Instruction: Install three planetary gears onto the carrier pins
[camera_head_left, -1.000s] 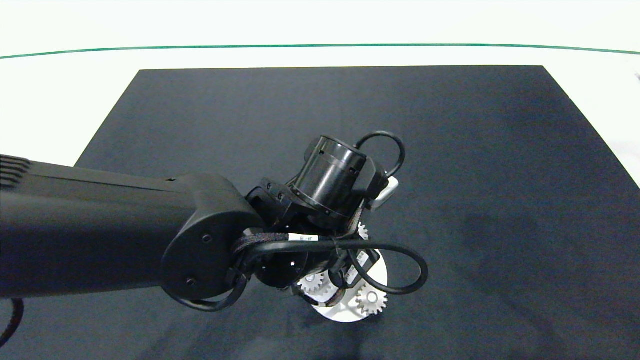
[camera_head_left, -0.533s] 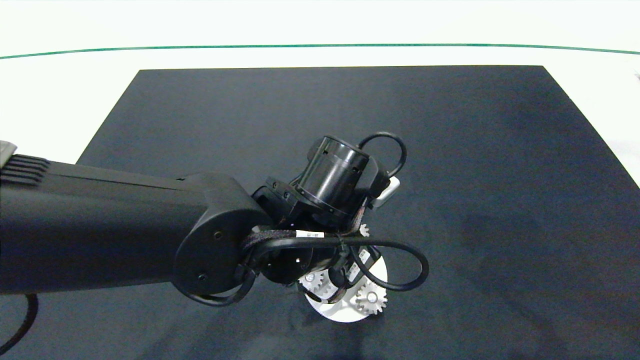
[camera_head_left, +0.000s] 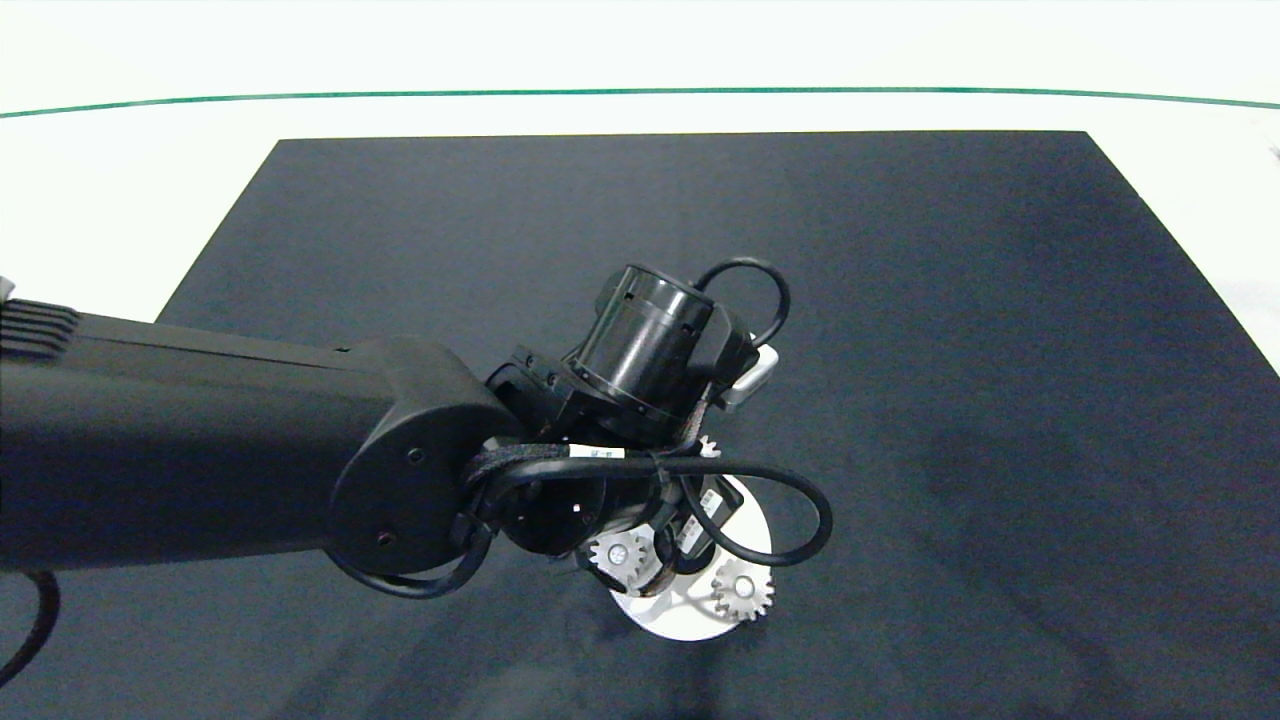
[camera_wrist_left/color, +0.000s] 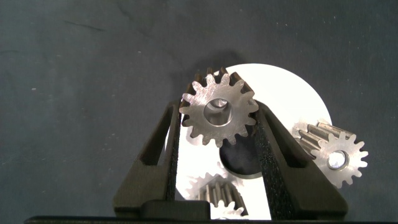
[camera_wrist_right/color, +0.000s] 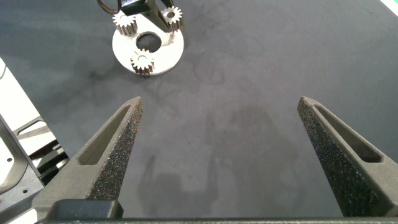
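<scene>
Two planetary gears (camera_wrist_left/color: 331, 155) already sit on carrier pins (camera_wrist_left/color: 336, 160); left gripper (camera_wrist_left/color: 219, 124) jaws clamp the third over its pin, right gripper (camera_wrist_right/color: 221, 155) jaws wide, empty

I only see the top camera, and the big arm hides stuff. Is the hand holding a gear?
Observer: Yes. The left hand is shut on the third gear, with one finger on each side.
Operator: Is it down flat yet?
Observer: It lies flat over the white disc. I cannot tell how low it is.
Operator: Where's the other hand?
Observer: The right hand is open above the dark mat, away from the disc.
</scene>
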